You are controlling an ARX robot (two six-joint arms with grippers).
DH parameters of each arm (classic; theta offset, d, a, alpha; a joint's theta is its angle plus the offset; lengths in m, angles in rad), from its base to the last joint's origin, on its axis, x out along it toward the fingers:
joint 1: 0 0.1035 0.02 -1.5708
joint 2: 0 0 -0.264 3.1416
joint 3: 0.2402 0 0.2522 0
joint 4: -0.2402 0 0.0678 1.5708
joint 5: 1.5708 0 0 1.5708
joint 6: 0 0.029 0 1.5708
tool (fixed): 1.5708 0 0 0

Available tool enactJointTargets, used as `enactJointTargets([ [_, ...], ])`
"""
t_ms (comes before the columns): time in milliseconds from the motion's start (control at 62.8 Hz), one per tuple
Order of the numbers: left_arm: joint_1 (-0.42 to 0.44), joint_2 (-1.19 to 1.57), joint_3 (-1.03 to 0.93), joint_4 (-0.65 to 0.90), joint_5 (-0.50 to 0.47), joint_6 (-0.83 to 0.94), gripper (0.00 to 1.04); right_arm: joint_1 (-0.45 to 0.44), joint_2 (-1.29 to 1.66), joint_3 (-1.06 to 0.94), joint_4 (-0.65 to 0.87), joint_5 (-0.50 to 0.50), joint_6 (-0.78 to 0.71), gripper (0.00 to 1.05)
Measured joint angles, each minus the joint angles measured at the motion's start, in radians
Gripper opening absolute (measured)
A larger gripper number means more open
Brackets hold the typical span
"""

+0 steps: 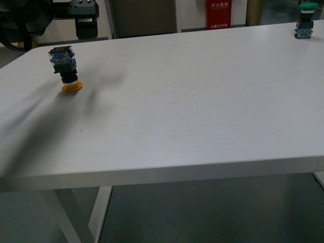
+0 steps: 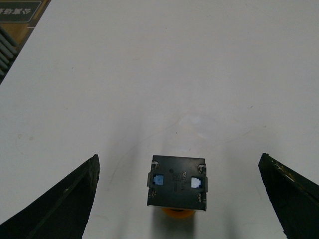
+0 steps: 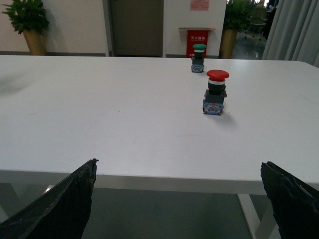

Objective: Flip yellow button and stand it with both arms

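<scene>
left wrist view: yellow button (image 2: 175,181), cap down on table (image 2: 149,74); rigid, probably light, tippy. hold by flat block sides. left gripper (image 2: 179,156) spread wide over it; right gripper (image 3: 178,163) spread, empty.

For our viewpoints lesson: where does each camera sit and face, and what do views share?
Front: on the robot's body, facing across the white table; black left arm top left.
Left wrist: looks down past the open left gripper at the inverted yellow-capped push-button switch.
Right wrist: low at the table edge, facing across, past the open right gripper, to a red-capped switch.
Shared: front and left wrist, that switch; front and right wrist, a green-capped switch.
</scene>
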Motion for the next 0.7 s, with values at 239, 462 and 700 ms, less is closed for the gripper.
enactJointTargets([
  [239,0.009,0.008,-0.023,0.008,0.003,-0.008,0.99,0.0,0.0,0.0,0.0,0.0,0.0,0.98],
  [462,0.01,0.022,-0.023,0.011,0.015,-0.008,0.99,0.0,0.0,0.0,0.0,0.0,0.0,0.98],
  [700,0.01,0.046,-0.023,0.01,0.023,-0.015,0.84,0.0,0.0,0.0,0.0,0.0,0.0,0.98],
])
